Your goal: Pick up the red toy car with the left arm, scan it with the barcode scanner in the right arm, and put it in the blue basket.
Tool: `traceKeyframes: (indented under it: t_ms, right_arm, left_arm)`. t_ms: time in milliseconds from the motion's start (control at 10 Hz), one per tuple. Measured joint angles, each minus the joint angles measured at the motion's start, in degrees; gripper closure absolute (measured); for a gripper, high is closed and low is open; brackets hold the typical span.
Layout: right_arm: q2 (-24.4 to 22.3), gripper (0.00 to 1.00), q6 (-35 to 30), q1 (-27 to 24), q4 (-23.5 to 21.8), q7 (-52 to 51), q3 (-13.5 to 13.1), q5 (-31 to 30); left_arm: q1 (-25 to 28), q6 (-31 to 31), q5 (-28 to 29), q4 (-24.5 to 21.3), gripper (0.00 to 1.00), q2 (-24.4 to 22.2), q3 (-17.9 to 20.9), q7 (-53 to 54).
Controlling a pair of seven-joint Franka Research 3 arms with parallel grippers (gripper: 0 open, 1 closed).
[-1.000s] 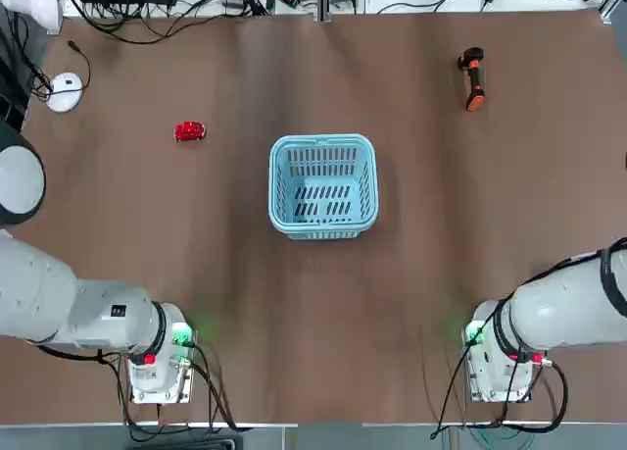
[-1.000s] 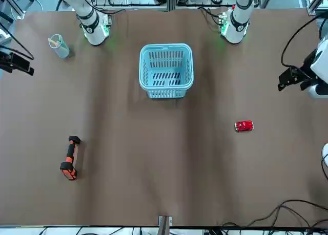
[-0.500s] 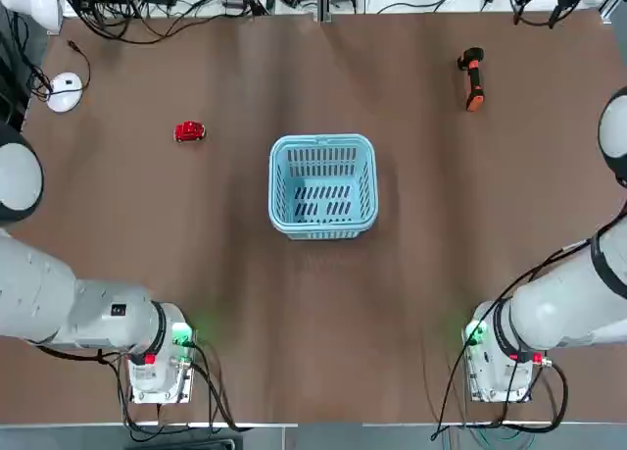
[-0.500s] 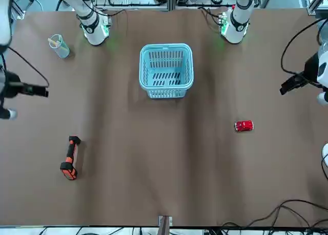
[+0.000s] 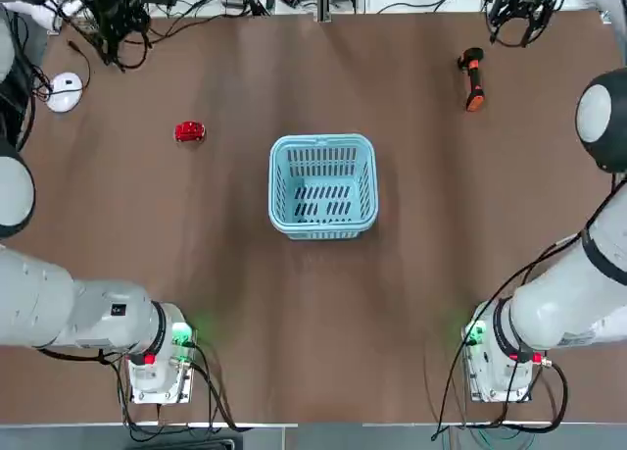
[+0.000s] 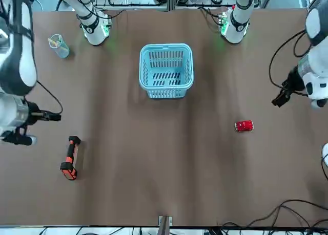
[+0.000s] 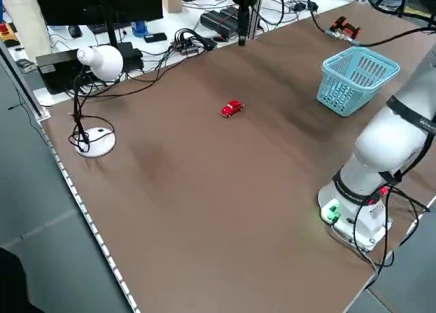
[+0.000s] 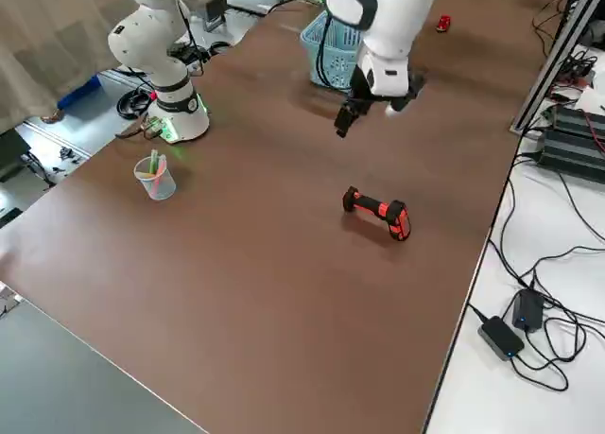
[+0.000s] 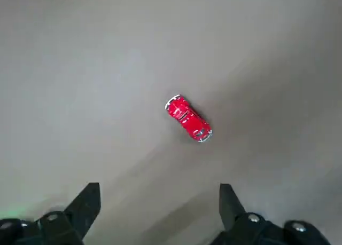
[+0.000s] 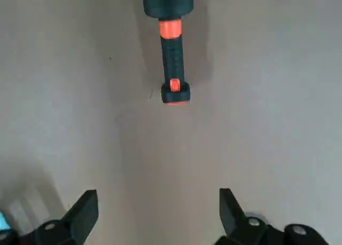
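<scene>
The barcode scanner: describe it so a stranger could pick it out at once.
Start at the blue basket mid-table. Look toward the far right corner as the robot faces: the barcode scanner lies alone on its side. Its pistol shape, black head and orange-accented black handle distinguish it from the tiny red toy car.

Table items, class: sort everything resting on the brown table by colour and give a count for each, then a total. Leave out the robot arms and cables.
Red: 1, toy car
Blue: 1, basket
Orange and black: 1, scanner
Clear: 1, plastic cup
White: 1, desk lamp
Total: 5
</scene>
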Motion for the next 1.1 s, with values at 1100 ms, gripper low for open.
traceKeyframes:
  t_ms: [1100]
  right_arm:
    - [15.0, 0.00, 30.4, -0.6, -4.2, 0.1, -0.2, 1.7]
  left_arm:
    - [0.7, 30.5, -5.6, -15.1, 0.00, 16.4, 2.2, -15.4]
